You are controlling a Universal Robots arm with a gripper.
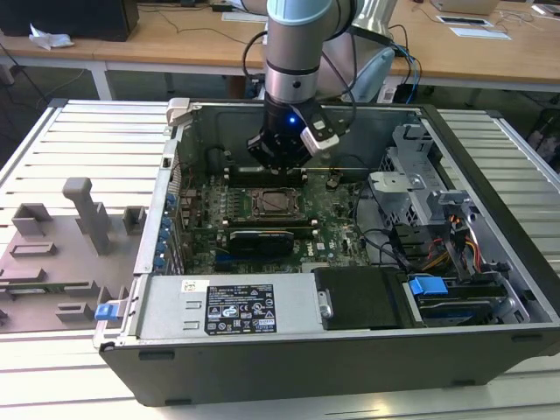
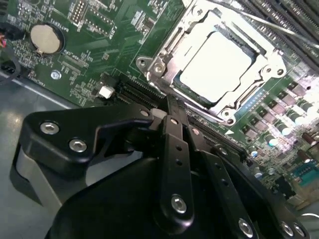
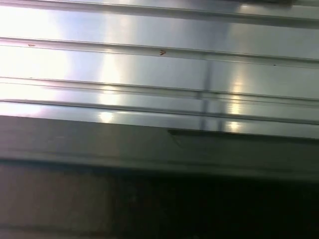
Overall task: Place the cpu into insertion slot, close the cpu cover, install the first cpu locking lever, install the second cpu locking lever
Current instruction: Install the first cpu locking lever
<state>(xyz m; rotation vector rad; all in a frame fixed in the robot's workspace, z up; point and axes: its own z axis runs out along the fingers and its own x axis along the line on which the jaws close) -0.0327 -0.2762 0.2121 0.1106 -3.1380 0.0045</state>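
From the exterior view's left, I am seeing the grey slotted fixture plate (image 1: 61, 254) lying beside the open dark computer case (image 1: 350, 350); my black gripper (image 2: 172, 107) is hovering just beside the socket, fingers pinched together, holding nothing; the dull silver square cpu (image 2: 217, 64) is sitting in the silver-rimmed insertion slot (image 2: 149, 64), the thin silver cpu cover (image 2: 271, 62) lying over it.

Exterior view: open computer case (image 1: 350, 350) lies on slatted table (image 1: 79, 140). Claw (image 1: 282, 160) hangs inside case, just above cpu cover (image 1: 273, 203) on green motherboard (image 1: 332, 219). Grey fixture block (image 1: 61, 254) sits well apart, at exterior view's left.
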